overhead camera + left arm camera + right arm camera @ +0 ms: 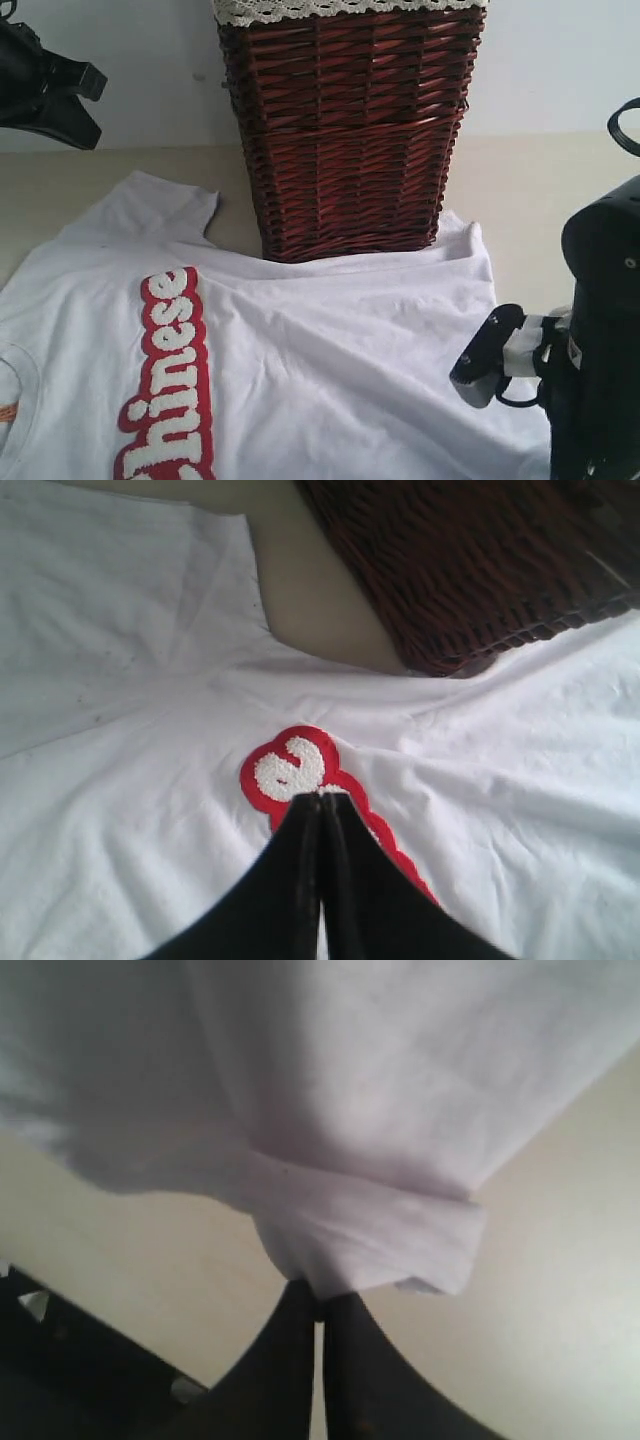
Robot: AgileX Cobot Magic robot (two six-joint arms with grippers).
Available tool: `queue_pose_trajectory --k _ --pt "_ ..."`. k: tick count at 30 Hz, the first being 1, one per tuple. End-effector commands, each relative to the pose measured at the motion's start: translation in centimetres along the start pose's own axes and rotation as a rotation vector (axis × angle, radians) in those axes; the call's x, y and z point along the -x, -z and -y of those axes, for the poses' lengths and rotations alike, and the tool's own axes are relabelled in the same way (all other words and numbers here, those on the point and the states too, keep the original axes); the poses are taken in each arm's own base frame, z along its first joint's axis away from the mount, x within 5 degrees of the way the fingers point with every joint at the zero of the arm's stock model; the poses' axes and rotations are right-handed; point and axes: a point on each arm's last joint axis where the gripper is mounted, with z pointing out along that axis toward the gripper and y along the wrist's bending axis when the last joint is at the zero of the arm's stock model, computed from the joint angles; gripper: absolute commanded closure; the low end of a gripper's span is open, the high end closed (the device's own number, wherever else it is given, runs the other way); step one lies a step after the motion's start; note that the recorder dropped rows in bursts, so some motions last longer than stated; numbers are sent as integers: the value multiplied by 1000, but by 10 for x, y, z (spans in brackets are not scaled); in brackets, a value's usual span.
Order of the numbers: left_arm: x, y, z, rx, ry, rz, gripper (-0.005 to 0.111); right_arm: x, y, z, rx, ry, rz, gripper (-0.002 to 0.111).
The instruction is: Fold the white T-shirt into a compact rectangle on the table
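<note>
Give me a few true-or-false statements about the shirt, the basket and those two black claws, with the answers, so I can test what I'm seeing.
1. The white T-shirt lies with its red band of lettering facing up. True.
2. The basket is tipped over on its side. False: it stands upright at the shirt's edge.
3. The right gripper is pinching a fold of the shirt. True.
4. The left gripper is wide open. False: its fingers are pressed together, with nothing between them.
5. The shirt is already a compact rectangle. False: it lies spread out on the table.
</note>
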Motion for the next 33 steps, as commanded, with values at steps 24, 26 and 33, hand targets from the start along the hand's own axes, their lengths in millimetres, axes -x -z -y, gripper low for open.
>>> queue_pose_trajectory --k 24,26,33 --pt "-5 -4 0 0 -27 12 107 15 4 11 -182 210 124 53" --pt "-5 -4 0 0 -27 12 107 14 3 9 -158 227 110 53" --pt "-5 -4 0 -3 -25 14 107 12 2 2 -77 277 100 57"
